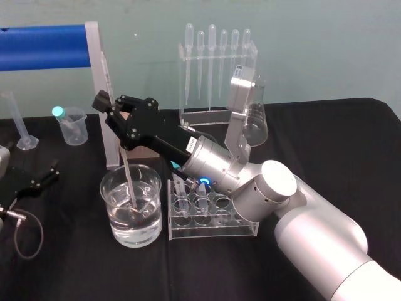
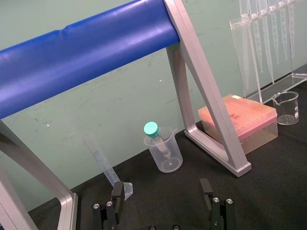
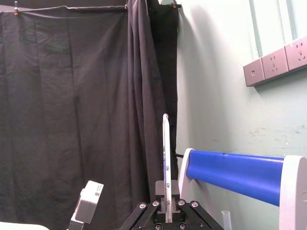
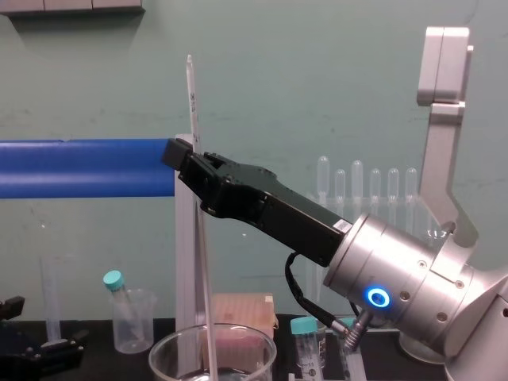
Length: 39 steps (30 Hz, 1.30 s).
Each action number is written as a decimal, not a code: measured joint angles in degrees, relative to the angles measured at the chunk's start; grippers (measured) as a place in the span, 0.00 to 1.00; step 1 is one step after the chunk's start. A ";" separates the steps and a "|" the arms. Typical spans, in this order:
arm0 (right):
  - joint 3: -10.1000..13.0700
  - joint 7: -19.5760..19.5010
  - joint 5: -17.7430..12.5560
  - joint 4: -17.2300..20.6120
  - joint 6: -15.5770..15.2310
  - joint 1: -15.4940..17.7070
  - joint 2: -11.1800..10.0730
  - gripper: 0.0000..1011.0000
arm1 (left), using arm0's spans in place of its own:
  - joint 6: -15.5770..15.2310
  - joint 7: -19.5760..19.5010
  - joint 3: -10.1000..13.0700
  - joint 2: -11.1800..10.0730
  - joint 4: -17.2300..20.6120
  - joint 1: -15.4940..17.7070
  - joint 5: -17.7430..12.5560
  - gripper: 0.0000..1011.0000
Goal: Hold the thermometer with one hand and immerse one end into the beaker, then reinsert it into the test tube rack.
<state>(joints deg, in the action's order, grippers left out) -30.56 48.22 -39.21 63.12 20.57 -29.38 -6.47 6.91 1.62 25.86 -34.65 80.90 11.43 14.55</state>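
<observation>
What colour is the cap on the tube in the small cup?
The cap is teal, clearest in the left wrist view.

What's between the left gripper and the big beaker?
In the head view, only bare black tablecloth separates the parked left gripper from the beaker, where the right gripper holds the thermometer.

My head camera looks down on the right hand [image 1: 113,103], chest camera low and close; both share the beaker [image 1: 116,219] beneath it. The left wrist camera faces the wall [image 3: 216,120], the right mostly a black curtain.
</observation>
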 joint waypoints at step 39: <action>0.00 0.00 0.00 0.00 0.00 0.00 0.00 0.05 | 0.00 0.00 0.00 0.00 0.00 0.00 0.00 1.00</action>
<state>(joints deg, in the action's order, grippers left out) -30.55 48.22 -39.21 63.13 20.57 -29.38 -6.47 6.91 1.62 25.86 -34.65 80.90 11.43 14.55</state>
